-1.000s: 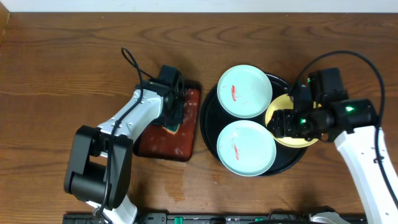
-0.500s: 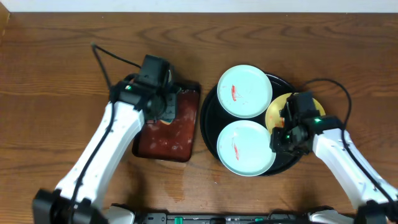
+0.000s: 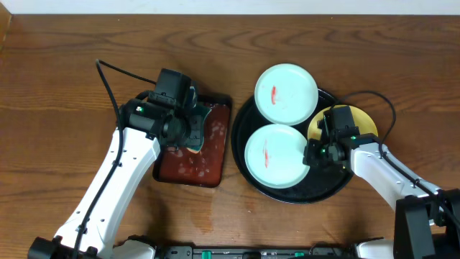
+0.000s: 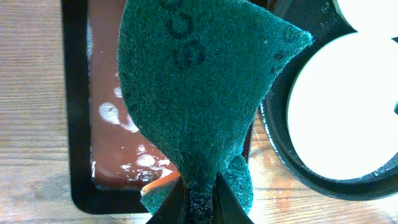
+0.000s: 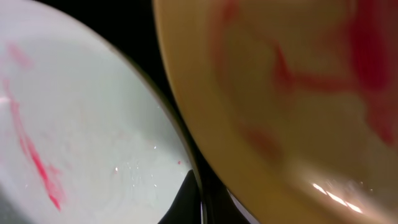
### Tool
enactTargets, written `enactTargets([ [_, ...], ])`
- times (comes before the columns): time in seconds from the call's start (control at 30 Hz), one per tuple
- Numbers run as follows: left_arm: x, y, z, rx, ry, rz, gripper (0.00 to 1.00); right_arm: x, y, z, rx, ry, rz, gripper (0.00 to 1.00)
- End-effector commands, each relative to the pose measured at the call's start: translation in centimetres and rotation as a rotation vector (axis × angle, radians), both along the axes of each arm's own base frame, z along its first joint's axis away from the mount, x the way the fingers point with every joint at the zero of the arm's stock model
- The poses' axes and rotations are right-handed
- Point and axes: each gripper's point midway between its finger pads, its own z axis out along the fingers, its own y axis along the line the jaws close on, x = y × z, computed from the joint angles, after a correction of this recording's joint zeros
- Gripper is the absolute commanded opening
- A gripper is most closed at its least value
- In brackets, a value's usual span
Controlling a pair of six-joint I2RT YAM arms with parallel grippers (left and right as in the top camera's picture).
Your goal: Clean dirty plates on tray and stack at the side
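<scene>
The black tray [image 3: 246,175] holds two pale plates, each with a red smear: a far one [image 3: 287,94] and a near one [image 3: 275,156]. A yellow plate [image 3: 365,124] with red smears [image 5: 280,81] lies at the tray's right, partly under my right arm. My right gripper [image 3: 310,154] is shut on the near pale plate's right rim [image 5: 81,124]; the rim runs between its fingertips [image 5: 199,190]. My left gripper [image 3: 185,132] hangs over the reddish-brown tray, shut on a green sponge [image 4: 205,93], with the jaws [image 4: 199,190] pinching its lower end.
The rectangular reddish-brown tray [image 3: 188,167] with wet foam patches [image 4: 112,115] sits just left of the black tray, their rims nearly touching. Bare wooden table [image 3: 72,86] lies to the left and at the back. Cables trail from both arms.
My right gripper has closed on the near pale plate's rim, and that plate has slid left and back. The far plate has shifted toward the back. My left arm moved with the sponge.
</scene>
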Motion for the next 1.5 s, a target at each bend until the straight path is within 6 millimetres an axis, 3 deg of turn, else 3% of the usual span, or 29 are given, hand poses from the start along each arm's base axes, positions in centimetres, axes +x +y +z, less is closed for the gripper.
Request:
enactTargets([
  [0.0,0.2,-1.1,1.2,-0.073,-0.014,-0.005,0.07,0.2,-0.3,-0.4,-0.014,0.006,-0.053,0.01],
  [0.2,0.0,-3.9,1.2,-0.152,0.002,-0.015,0.07,-0.6,-0.5,-0.6,-0.037,0.019,0.018,0.01],
  [0.37,-0.6,-8.5,-0.7,-0.192,0.033,-0.026,0.07,-1.0,-0.6,-0.7,-0.044,0.034,0.028,0.01],
  [0.6,-1.2,-15.6,-5.4,-0.217,0.098,-0.060,0.08,-1.1,-0.6,-0.7,-0.047,0.035,0.039,0.01],
  [0.87,-2.6,-19.1,-12.6,-0.217,0.281,0.015,0.07,-1.1,-0.6,-0.7,-0.047,0.037,0.038,0.01],
  [1.0,-3.4,-18.7,-15.9,-0.147,0.333,0.021,0.08,-1.1,-0.6,-0.7,-0.047,0.038,0.038,0.01],
  [1.13,-3.3,-15.2,-17.9,-0.002,0.349,0.089,0.07,-1.2,-0.6,-0.8,-0.048,0.042,0.038,0.01],
  [1.3,0.1,-10.2,-16.1,0.185,0.223,0.185,0.07,-1.8,-1.1,-0.9,-0.073,0.064,0.034,0.01],
  [1.47,1.6,-9.9,-15.2,0.187,0.173,0.168,0.08,-2.0,-1.5,-1.1,-0.100,0.071,0.045,0.01],
])
